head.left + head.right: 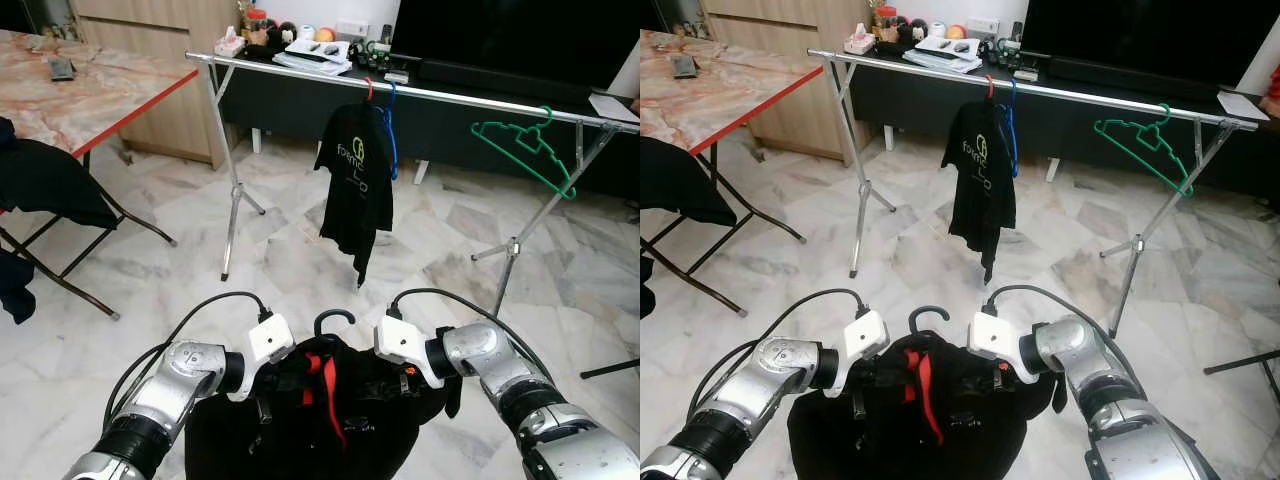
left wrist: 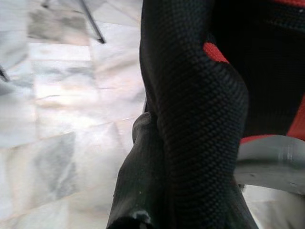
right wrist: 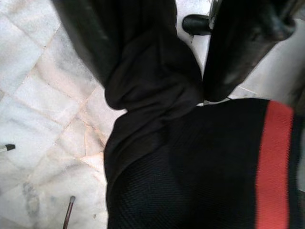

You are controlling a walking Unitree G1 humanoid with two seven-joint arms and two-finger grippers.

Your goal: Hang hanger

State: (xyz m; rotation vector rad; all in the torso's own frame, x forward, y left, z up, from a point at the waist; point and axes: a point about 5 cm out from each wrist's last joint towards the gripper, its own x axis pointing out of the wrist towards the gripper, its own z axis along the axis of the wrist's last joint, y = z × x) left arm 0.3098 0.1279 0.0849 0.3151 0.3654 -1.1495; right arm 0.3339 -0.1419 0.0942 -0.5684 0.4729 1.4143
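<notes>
I hold a black garment (image 1: 330, 420) with red stripes low in front of me, on a black hanger whose hook (image 1: 335, 318) sticks up between my wrists. My left gripper (image 1: 272, 382) is shut on its left shoulder, with ribbed cloth (image 2: 200, 119) pressed against one finger (image 2: 138, 191). At the right shoulder, my right gripper (image 3: 157, 62) pinches a bunch of black cloth between its fingers (image 3: 238, 52). The silver clothes rail (image 1: 450, 97) stands ahead across the floor. A black T-shirt (image 1: 355, 180), a blue hanger (image 1: 391, 140) and an empty green hanger (image 1: 525, 150) hang on it.
A folding table (image 1: 90, 95) with a marbled top and red edge stands on the left, with dark cloth (image 1: 40, 180) draped beside it. Behind the rail is a dark TV console (image 1: 480, 70) with small items. Marble floor (image 1: 290, 250) lies between me and the rack's legs (image 1: 232, 190).
</notes>
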